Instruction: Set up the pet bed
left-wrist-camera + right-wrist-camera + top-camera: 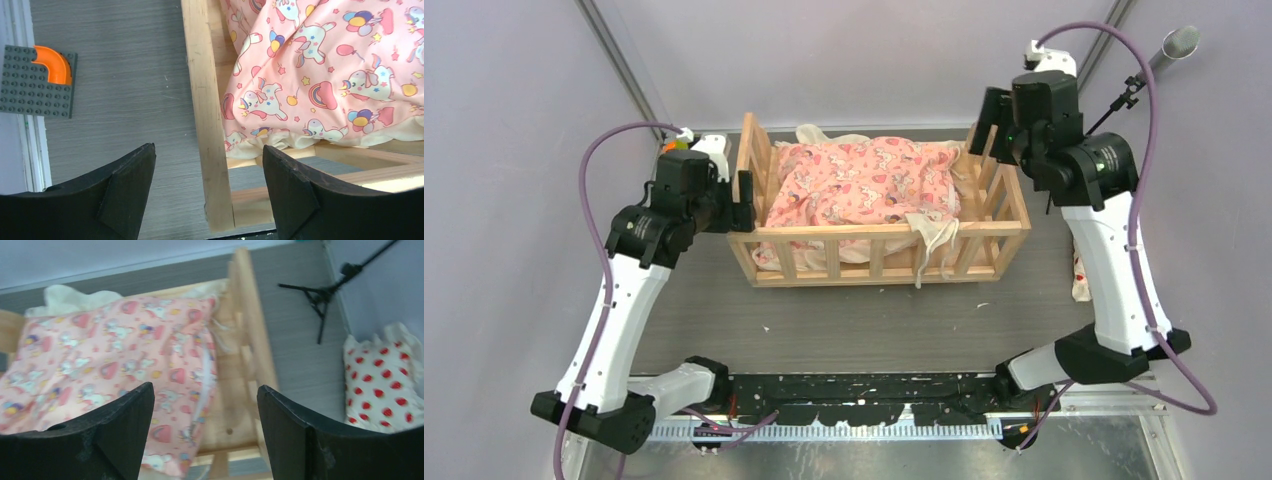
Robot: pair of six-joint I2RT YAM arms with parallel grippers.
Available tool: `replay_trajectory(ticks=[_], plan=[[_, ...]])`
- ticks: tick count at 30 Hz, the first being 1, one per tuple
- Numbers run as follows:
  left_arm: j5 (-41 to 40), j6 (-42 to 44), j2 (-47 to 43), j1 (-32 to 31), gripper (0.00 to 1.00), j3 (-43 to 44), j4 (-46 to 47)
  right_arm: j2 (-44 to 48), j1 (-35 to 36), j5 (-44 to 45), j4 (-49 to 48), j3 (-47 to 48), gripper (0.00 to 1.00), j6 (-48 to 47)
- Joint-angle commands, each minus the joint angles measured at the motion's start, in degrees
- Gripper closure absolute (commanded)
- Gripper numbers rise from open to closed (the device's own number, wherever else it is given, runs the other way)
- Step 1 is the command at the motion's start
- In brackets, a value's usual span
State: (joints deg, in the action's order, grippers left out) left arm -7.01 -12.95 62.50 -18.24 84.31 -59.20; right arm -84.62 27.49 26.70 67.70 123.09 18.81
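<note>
The pet bed (pixel 879 262), a light wood slatted frame, stands at the table's middle back. A pink cartoon-print cushion (pixel 864 180) lies rumpled inside it, with cream ties (pixel 929 235) hanging over the front rail. My left gripper (pixel 746 200) is open, and its jaws straddle the bed's left end rail (pixel 202 90) without touching it (pixel 209 150). My right gripper (pixel 989 125) is open and empty above the bed's right end (pixel 205 387), over the cushion's edge (pixel 115 350) and the right rail (pixel 250 320). The cushion also shows in the left wrist view (pixel 320 75).
A white pillow with red dots (pixel 385 380) lies on the table right of the bed, mostly hidden behind my right arm in the top view (pixel 1080 280). A grey studded plate with an orange curved piece (pixel 37 82) lies left of the bed. A small black stand (pixel 325 292) is at the back right.
</note>
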Motion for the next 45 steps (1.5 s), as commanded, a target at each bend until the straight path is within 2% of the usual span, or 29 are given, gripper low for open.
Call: replay_trajectory(ticks=[1,8,11,16,19,25,27,30,32,36,40,45], plan=[[0.7,1.4,1.2,0.0,0.20,1.6,-1.1,3.0,-7.0,-3.6,2.6,-7.2,0.19,-0.4],[0.4,1.2,1.9,0.0,0.20,0.0,-1.1,2.3,-14.4,-10.9,1.6,-14.1,0.19,-2.4],[0.5,1.1,2.3,0.0,0.22,-1.1,-0.9,2.1,-16.6,-11.0,0.5,-16.5,0.19,-2.6],[0.5,1.1,3.5,0.0,0.35,-2.3,-0.3,1.8,-19.4,-12.2,-0.8,-20.1,0.23,-3.4],[0.3,1.4,4.5,0.1,0.46,-2.8,0.7,2.2,-19.8,-13.7,-1.3,-21.6,0.34,-3.3],[-1.2,1.5,9.3,1.6,0.73,0.2,2.3,5.3,-19.8,-18.3,-3.6,-25.9,0.67,-1.8],[-1.2,1.8,12.2,2.4,0.84,3.4,2.5,6.2,-19.8,-20.1,-4.2,-27.1,0.81,-1.2],[-1.5,1.9,17.3,3.7,0.99,9.4,2.2,8.0,-19.7,-24.6,-5.8,-29.0,0.94,0.4],[-1.9,2.2,21.4,4.4,1.00,14.0,2.2,9.7,-19.5,-26.9,-6.9,-29.9,0.99,2.2],[-3.7,4.3,29.9,5.0,1.00,24.9,2.5,12.4,-15.0,-29.0,-8.3,-30.7,0.99,5.5],[-5.2,8.0,38.2,5.3,1.00,35.4,3.3,14.7,-5.2,-23.9,-9.0,-32.1,0.99,9.2],[-5.9,9.0,46.8,8.3,1.00,43.8,3.9,18.0,5.3,-20.7,-13.8,-38.7,0.98,17.9]])
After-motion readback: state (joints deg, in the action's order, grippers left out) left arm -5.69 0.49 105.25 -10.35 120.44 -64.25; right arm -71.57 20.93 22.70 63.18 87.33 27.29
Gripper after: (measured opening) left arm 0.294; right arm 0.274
